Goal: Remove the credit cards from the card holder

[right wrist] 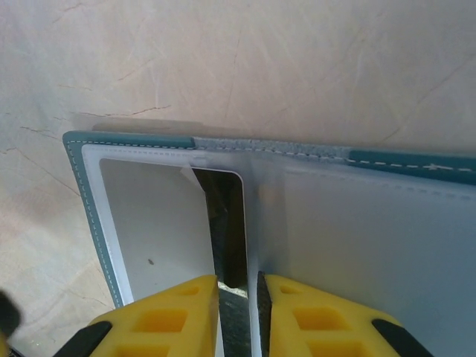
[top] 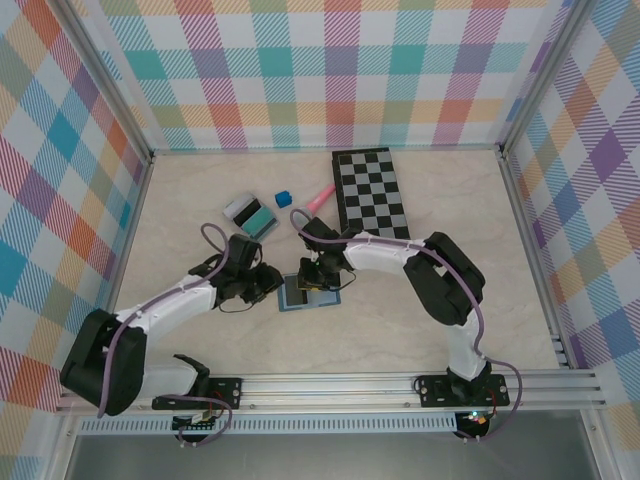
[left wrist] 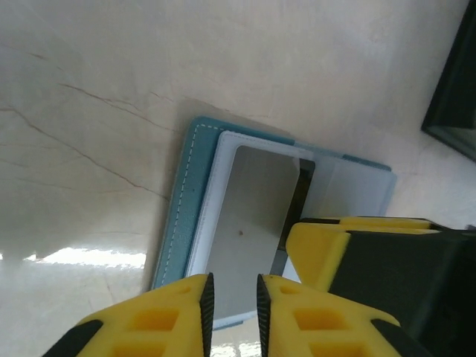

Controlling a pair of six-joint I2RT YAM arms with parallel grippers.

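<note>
Card holder [right wrist: 372,245] open flat; dark card [right wrist: 227,223] edge between right fingers [right wrist: 171,316].

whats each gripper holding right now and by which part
Right gripper appears to pinch the dark card by its near edge, mid card holder. Left gripper is nearly closed over the holder's edge; grip cannot be told.

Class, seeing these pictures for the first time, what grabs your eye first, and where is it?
The left gripper and right gripper hang close together over the open blue card holder in the middle of the table. Behind them lies a black-and-white chessboard, and bright pastel checked walls enclose everything.
</note>
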